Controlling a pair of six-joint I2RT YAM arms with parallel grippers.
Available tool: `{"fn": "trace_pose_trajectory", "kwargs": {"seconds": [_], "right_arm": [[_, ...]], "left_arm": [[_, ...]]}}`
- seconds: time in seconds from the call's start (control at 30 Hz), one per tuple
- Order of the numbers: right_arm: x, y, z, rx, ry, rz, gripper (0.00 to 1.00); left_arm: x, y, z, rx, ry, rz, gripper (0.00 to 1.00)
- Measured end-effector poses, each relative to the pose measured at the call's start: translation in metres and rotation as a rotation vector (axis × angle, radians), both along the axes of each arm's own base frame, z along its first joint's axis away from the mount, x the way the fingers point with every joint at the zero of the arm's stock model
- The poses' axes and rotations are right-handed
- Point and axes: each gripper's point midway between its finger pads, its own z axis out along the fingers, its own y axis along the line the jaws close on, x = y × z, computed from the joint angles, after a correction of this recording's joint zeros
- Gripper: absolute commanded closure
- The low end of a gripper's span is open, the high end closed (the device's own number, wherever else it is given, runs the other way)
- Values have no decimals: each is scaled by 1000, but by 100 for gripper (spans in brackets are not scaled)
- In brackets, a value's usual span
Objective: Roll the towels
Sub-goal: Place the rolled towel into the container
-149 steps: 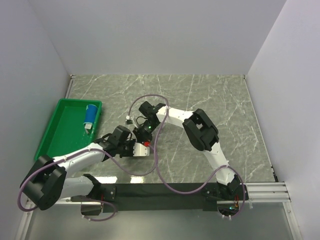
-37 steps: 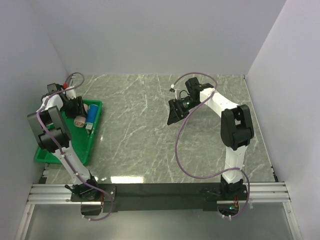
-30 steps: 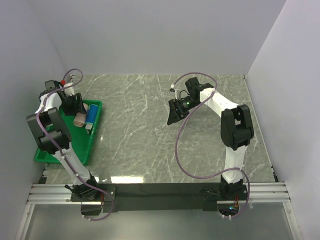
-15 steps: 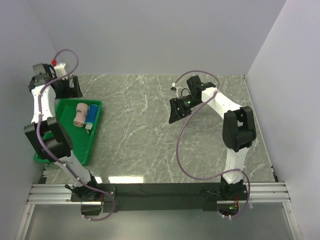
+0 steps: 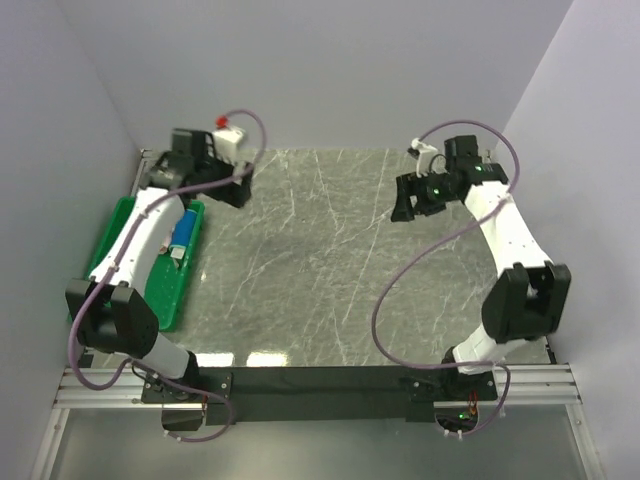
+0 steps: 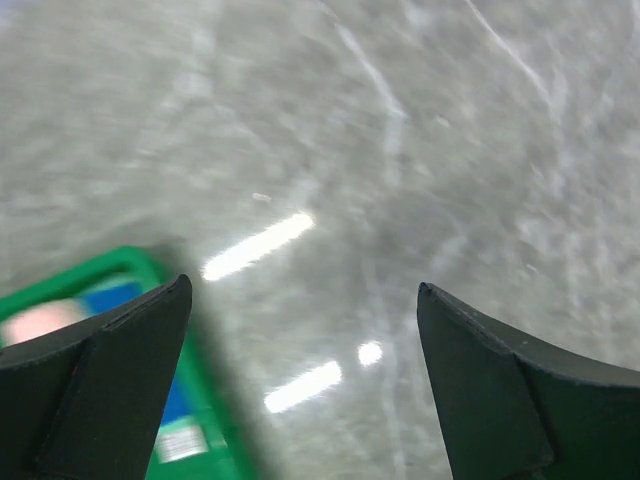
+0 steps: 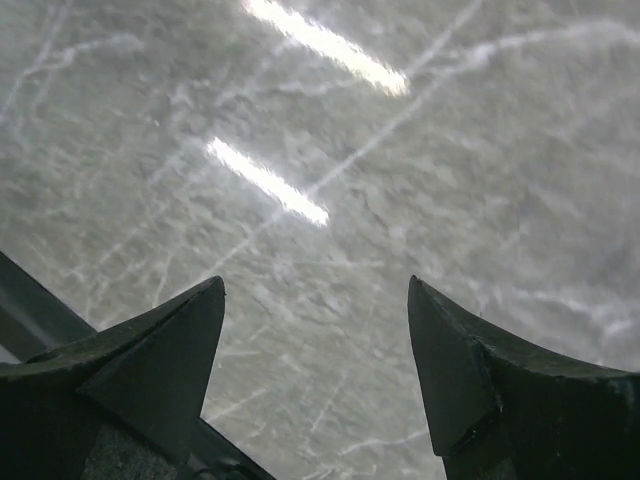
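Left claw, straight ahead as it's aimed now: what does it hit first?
Probably bare table. The open left claw aims at marble just beside the tray corner. Nothing shows in between, though the view is blurred and depth is unclear.

Blue towel: rolled into a short cylinder, lying on its side in the far right part of the green tray, long axis running near to far, close to the right wall. Pink towel: only a blurred pale patch from the left wrist, inside the same tray, just beside the blue one; shape impossible to tell.
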Motion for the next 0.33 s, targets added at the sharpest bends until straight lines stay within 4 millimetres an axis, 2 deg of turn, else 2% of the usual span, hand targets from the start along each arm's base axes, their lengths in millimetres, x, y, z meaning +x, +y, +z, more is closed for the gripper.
{"fn": "trace_pose_trajectory", "kwargs": {"seconds": [0.07, 0.17, 0.27, 0.33], "right_arm": [[-16, -12, -1, -22, -8, -24, 20], [-44, -18, -15, -47, 3, -30, 20], [-73, -21, -36, -55, 46, -27, 20], [-88, -21, -47, -56, 73, -26, 20]], "left_arm": [[-19, -26, -22, 4, 42, -45, 0], [-43, -49, -53, 9, 104, -89, 0], [-70, -54, -81, 9, 178, -97, 1], [-82, -50, -90, 9, 203, -86, 0]]}}
